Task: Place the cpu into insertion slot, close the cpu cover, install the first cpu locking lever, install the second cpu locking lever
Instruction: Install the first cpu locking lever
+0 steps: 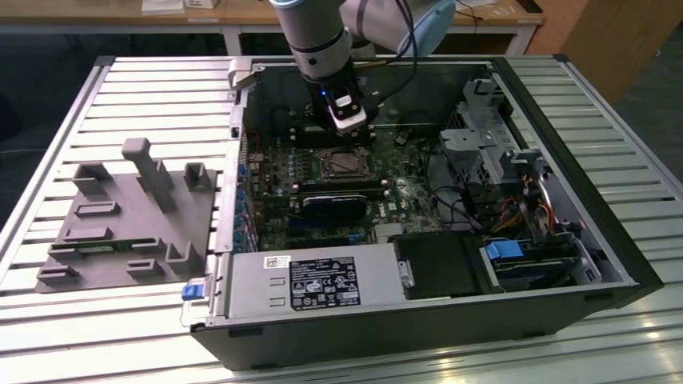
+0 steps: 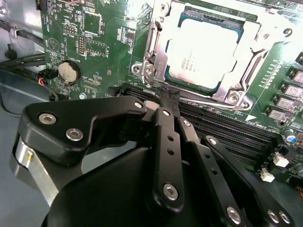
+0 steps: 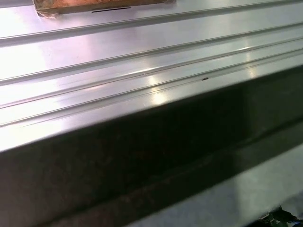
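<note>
A black two-fingered end effector [image 2: 168,97] on a grey robot arm reaches down into an open black computer case [image 1: 427,328] that lies on a ribbed silvery metal tabletop [image 1: 149,80]. Its fingers are drawn narrow, tips together with nothing between them. In the second wrist view the tips hover over long narrow black memory slots [image 2: 227,127], just beside the socket. The small flat square cpu with a dull silver-grey top [image 2: 201,49] sits in the square metal-rimmed insertion slot [image 1: 344,163] on the green circuit board [image 2: 104,52]. The thin silvery cpu cover [image 2: 252,64] lies flat around it. Whether the levers are latched I cannot tell. A grey moulded fixture [image 1: 128,216] lies on the tabletop at the exterior view's left of the case.
</note>
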